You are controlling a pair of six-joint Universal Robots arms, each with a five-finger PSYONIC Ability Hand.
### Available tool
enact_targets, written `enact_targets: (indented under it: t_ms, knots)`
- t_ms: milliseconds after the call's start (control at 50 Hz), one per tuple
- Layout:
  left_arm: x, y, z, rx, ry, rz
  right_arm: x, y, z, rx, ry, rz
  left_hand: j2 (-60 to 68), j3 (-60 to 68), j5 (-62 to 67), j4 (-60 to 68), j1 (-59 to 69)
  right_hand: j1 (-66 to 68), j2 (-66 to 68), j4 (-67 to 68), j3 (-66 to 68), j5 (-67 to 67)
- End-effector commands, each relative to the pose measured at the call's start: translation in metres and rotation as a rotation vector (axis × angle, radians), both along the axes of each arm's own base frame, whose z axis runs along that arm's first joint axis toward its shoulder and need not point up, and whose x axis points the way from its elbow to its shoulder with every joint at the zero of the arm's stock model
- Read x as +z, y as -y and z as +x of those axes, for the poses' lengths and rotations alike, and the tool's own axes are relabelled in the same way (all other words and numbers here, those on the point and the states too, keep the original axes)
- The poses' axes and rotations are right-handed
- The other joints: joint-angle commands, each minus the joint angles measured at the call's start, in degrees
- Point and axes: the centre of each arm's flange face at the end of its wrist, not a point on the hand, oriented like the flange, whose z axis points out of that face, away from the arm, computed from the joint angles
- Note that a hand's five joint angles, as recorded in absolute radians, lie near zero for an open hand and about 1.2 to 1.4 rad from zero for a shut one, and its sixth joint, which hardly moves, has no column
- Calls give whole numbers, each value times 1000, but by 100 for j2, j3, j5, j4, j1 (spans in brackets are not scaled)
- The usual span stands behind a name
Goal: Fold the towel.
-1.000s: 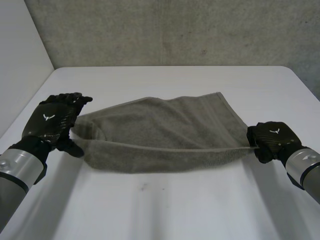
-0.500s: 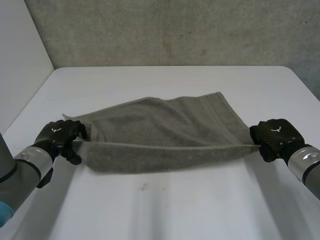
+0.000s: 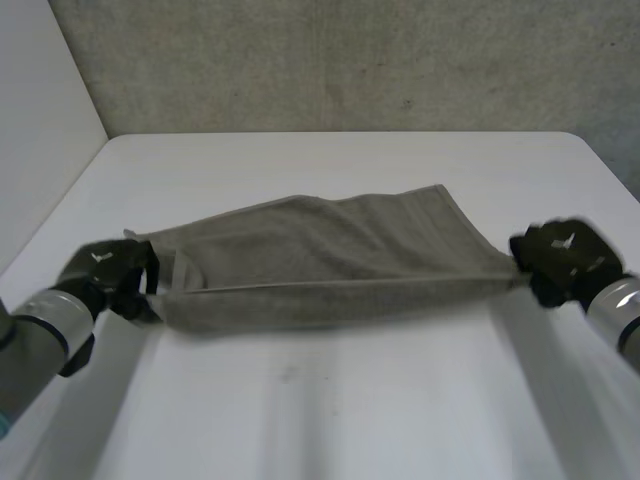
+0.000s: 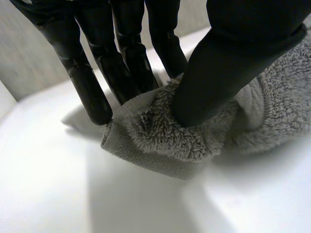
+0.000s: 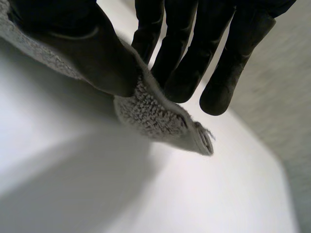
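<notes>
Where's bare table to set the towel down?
Bare table lies in front of the towel, toward the robot, and behind it up to the wall. The middle is crowded: left hand and right hand pinch the towel's ends.

Left hand [image 3: 110,270], right hand [image 3: 565,258] well apart; thumbs pinched against fingers [image 4: 87,92].
</notes>
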Motion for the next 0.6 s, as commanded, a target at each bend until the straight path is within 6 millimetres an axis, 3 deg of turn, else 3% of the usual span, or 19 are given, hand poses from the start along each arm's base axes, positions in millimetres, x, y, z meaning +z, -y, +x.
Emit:
enact_targets:
  t_ms: [20,40,60,80,100,120,160,240,300,340,380,440,480,500,520,540,560,580,600]
  knots:
    - [105,-22,10,29,-38,-307,111,-20,-12,-22,24,-233,1055,1075,1251,1051,1327,368,364,324,331,295]
    - [105,-22,10,29,-38,-308,133,-23,-14,-13,28,-268,1055,1075,1251,1051,1327,368,364,324,331,295]
    - [129,-30,11,30,-45,-399,133,-23,-14,-13,28,-268,1055,1075,1251,1051,1327,368,364,324,331,295]
    - [130,-30,11,30,-45,-400,153,-28,-16,3,30,-292,1055,1075,1251,1051,1327,368,364,324,331,295]
    - [149,-40,12,30,-48,-478,170,-33,-16,20,31,-301,1055,1075,1251,1051,1327,368,364,324,331,295]
    - [165,-51,12,24,-52,-546,170,-33,-16,20,31,-301,1055,1075,1251,1051,1327,368,364,324,331,295]
    - [175,-58,12,18,-54,-587,191,-43,-15,48,29,-271,1055,1075,1251,1051,1327,368,364,324,331,295]
    - [175,-62,10,9,-57,-592,199,-49,-14,65,29,-213,1055,1075,1251,1051,1327,368,364,324,331,295]
    - [164,-61,6,-10,-58,-549,187,-36,-15,70,7,-127,1055,1075,1251,1051,1327,368,364,324,331,295]
    - [135,-43,1,-22,-44,-436,176,-27,-15,77,-20,-83,1055,1075,1251,1051,1327,368,364,324,331,295]
    - [119,-30,-1,-23,-36,-377,165,-18,-14,89,-55,-49,1055,1075,1251,1051,1327,368,364,324,331,295]
    - [105,-17,-2,-24,-33,-332,134,12,-4,132,-163,23,1055,1075,1251,1051,1327,368,364,324,331,295]
    - [84,18,-9,-33,-30,-285,122,23,4,133,-193,50,1055,1075,1251,1051,1327,368,364,324,331,295]
    - [84,18,-9,-33,-30,-285,122,23,4,133,-193,50,1055,1075,1251,1051,1327,368,364,324,331,295]
    - [77,33,-13,-42,-30,-275,115,35,13,122,-221,58,1055,1075,1251,1051,1327,368,364,324,331,295]
    - [77,33,-13,-42,-30,-275,111,46,23,111,-247,46,1055,1075,1251,1051,1327,368,364,324,331,295]
    - [77,50,-21,-58,-32,-289,111,46,23,111,-247,46,1055,1075,1251,1051,1327,368,364,324,331,295]
    - [77,50,-21,-58,-32,-289,112,56,31,96,-257,13,1055,1075,1251,1051,1327,368,364,324,331,295]
    - [88,69,-34,-80,-43,-340,122,70,38,73,-247,-56,1055,1075,1251,1051,1327,368,364,324,331,295]
